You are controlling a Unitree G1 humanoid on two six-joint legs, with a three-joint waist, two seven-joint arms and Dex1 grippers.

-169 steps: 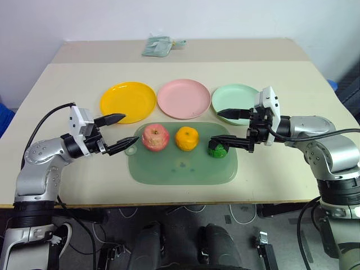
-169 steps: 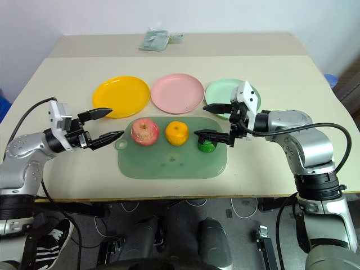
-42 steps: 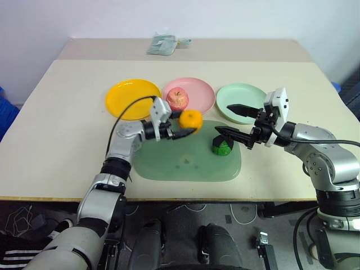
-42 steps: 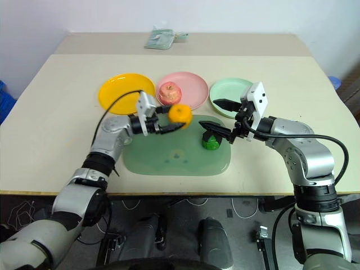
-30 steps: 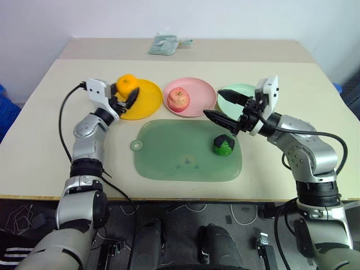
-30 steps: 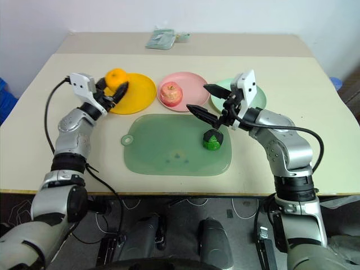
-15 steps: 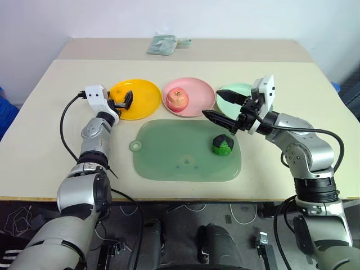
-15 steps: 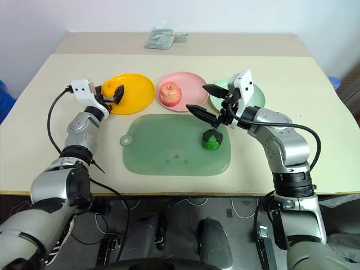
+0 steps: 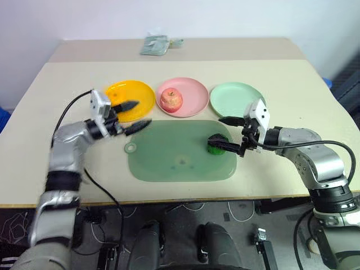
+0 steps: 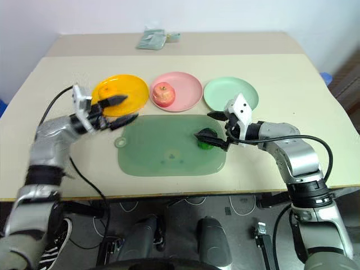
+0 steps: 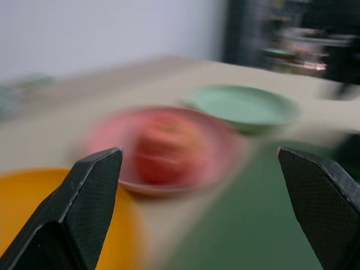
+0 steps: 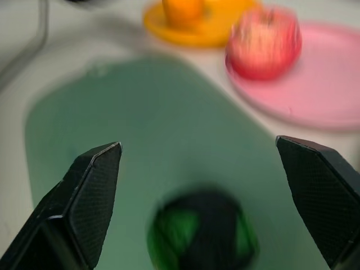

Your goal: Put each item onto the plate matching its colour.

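The orange mandarin point(image 12: 183, 10) sits on the yellow plate point(image 9: 138, 93). On the pink plate point(image 9: 194, 95) rests the red apple point(image 9: 171, 99). The mint green plate point(image 9: 237, 99) holds nothing. The small green piece point(image 9: 214, 147) lies on the right side of the green mat point(image 9: 180, 163). My right gripper point(image 9: 225, 134) hangs open just over it, its lower finger across the piece's top; the right wrist view shows the piece point(image 12: 202, 239) low between the two fingers. My left gripper point(image 9: 135, 116) is open and holds nothing, at the yellow plate's near edge, pointing towards the apple point(image 11: 166, 146).
A folded greenish cloth point(image 9: 154, 45) lies at the table's far edge. The plates stand in a row behind the mat. Bare tabletop stretches to both sides of the mat and behind the plates.
My left gripper has let go of the mandarin on the yellow plate, drawn back and turned towards the right. My right gripper has sunk down to the green piece. The camera has shifted slightly.
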